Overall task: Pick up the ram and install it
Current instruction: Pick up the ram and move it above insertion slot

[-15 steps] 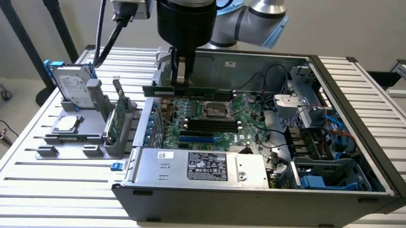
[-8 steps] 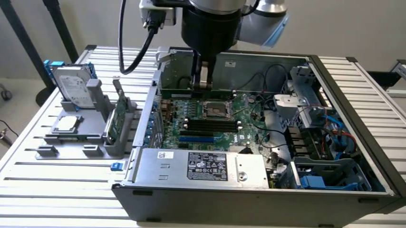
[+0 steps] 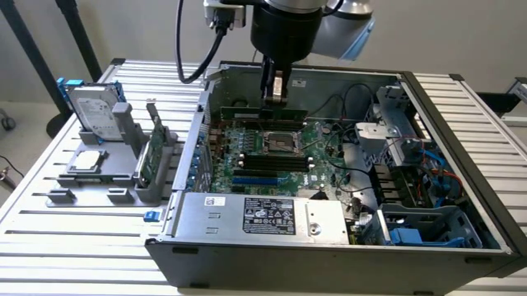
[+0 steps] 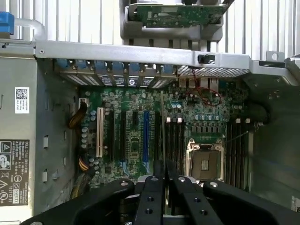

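My tool (image 3: 277, 102) is clamped narrow on the ram (image 3: 243, 114), holding it over the motherboard (image 3: 226, 176). In the exterior view the ram's long axis runs 9 to 3, parallel to the black slots (image 3: 276, 162), which lie toward 6 o'clock.

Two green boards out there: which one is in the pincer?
The ram, the narrow stick held over the motherboard. The wider card stands in the grey rack outside the case.

Long thin green ram (image 3: 261, 114) on edge, level, pinched mid-length in gripper (image 3: 277, 103), hanging over motherboard (image 3: 222, 176) inside open case (image 3: 329, 262).
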`<state>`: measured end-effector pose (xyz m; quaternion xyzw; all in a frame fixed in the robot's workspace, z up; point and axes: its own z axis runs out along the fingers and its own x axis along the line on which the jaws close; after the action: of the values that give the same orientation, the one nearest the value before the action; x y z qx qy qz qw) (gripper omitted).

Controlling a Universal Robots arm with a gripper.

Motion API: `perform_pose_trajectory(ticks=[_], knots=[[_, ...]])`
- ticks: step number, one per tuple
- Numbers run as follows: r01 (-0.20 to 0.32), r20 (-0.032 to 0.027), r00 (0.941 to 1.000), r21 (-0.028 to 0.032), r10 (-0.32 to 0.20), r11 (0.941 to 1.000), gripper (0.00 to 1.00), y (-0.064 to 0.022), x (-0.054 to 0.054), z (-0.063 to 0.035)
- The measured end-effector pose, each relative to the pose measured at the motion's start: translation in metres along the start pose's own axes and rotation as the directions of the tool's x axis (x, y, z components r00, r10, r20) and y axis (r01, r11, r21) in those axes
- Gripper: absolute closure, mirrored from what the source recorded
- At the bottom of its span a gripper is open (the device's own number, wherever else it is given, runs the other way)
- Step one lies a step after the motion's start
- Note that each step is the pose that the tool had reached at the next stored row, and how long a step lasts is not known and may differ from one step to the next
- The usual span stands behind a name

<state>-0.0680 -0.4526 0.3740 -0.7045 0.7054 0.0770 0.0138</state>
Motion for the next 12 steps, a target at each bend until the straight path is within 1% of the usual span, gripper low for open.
perform_pose_trajectory(ticks=[3, 6, 9, 12], knots=[[0.000, -0.0035, 1.0000, 0.0000, 0.000, 1.0000, 0.86, -0.0046, -0.013, 0.0028], [-0.001, -0.0085, 1.0000, 0.0000, 0.001, 1.0000, 0.86, -0.0092, -0.025, 0.0059], [-0.001, -0.0163, 0.9999, 0.0001, 0.001, 1.0000, 0.86, -0.0132, -0.038, 0.0095], [-0.002, -0.0265, 0.9996, 0.0002, 0.002, 1.0000, 0.86, -0.0165, -0.050, 0.0135]])
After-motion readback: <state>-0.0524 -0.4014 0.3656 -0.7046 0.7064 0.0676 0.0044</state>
